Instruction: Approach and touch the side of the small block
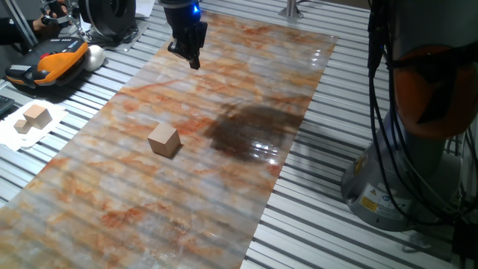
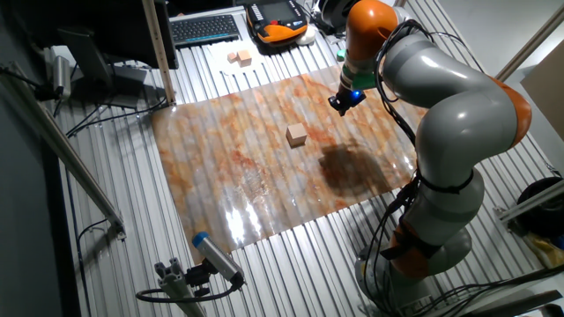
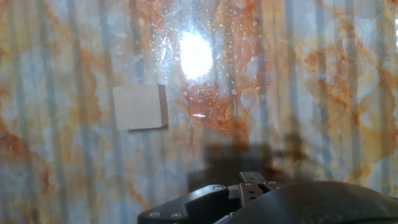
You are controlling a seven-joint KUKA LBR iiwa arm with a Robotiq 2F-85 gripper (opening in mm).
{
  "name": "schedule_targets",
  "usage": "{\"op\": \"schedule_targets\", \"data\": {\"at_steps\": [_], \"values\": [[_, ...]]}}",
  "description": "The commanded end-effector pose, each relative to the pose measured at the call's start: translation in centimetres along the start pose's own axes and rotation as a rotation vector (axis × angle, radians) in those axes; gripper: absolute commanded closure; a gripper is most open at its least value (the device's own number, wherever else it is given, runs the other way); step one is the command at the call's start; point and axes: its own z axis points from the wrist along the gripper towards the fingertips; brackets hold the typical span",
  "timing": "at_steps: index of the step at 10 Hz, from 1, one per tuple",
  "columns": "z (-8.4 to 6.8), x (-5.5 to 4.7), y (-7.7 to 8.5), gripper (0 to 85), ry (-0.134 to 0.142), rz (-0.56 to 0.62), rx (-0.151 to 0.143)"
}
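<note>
- The block [image 1: 163, 140] sits alone on the marbled sheet [image 1: 224, 194] covering the tabletop, near the sheet's middle, flat on one face with nothing touching it.
- The tool [image 1: 189, 51] hangs above the sheet's far end, well apart from the block and clear of the surface.
- In the hand view the block [image 3: 139, 107] lies up and left of the tool's body, not in line with it.
- The fingers are together, with nothing between them; they show only as one dark mass.
- Judged from this, nothing is done yet: the approach is in hand. Left to do: travel toward the block, descend to its height, then meet one side.
</note>
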Motion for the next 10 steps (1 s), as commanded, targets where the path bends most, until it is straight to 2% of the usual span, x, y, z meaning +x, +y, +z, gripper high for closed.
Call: {"op": "schedule_targets", "data": {"at_steps": [1,10], "values": [[0.00,0.00,0.01,85.0,0.000,0.000,0.000],[0.00,0.02,0.02,85.0,-0.003,-0.009,0.000]]}}
